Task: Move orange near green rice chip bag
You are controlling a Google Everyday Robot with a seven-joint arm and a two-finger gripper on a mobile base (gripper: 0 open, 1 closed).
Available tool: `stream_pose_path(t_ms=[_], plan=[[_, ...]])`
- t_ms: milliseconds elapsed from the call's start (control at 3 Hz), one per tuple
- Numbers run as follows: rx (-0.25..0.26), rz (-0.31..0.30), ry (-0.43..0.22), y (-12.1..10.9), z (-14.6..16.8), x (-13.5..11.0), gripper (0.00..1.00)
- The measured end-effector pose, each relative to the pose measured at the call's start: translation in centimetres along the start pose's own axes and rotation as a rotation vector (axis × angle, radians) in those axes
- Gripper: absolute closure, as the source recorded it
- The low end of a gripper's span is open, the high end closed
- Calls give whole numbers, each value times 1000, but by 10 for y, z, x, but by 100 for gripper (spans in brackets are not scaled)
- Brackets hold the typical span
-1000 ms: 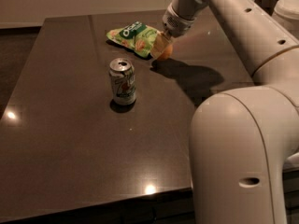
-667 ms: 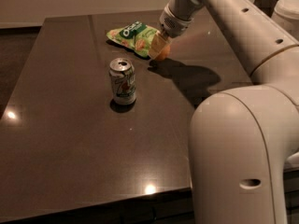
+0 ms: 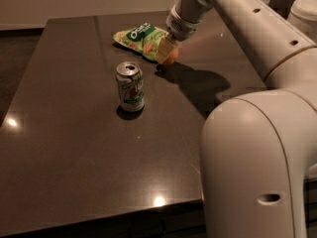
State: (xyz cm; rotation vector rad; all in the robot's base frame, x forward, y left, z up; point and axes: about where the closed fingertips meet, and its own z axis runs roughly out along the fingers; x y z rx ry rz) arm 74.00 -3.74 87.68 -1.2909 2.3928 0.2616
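Note:
The orange [image 3: 171, 60] is a small round fruit at the far side of the dark table [image 3: 74, 148], mostly covered by a tan finger. My gripper [image 3: 166, 52] reaches down from the upper right and is opening at the orange, which rests on the table top. The green rice chip bag [image 3: 140, 38] lies flat just left of the gripper, its right edge touching or nearly touching the orange.
A silver-green soda can [image 3: 130, 87] stands upright in front of the bag, toward the table's middle. My large white arm and base [image 3: 257, 148] fill the right side. The table's front edge runs along the bottom.
The gripper and the orange have shifted slightly left, closer to the bag. The can and bag have not moved.

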Motion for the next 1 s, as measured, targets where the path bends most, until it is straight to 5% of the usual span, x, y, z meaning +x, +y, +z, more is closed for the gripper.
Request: stream_pose_path(t_ms=[667, 1000], plan=[[12, -38, 25, -3, 1, 23, 0], [11, -38, 25, -3, 1, 23, 0]])
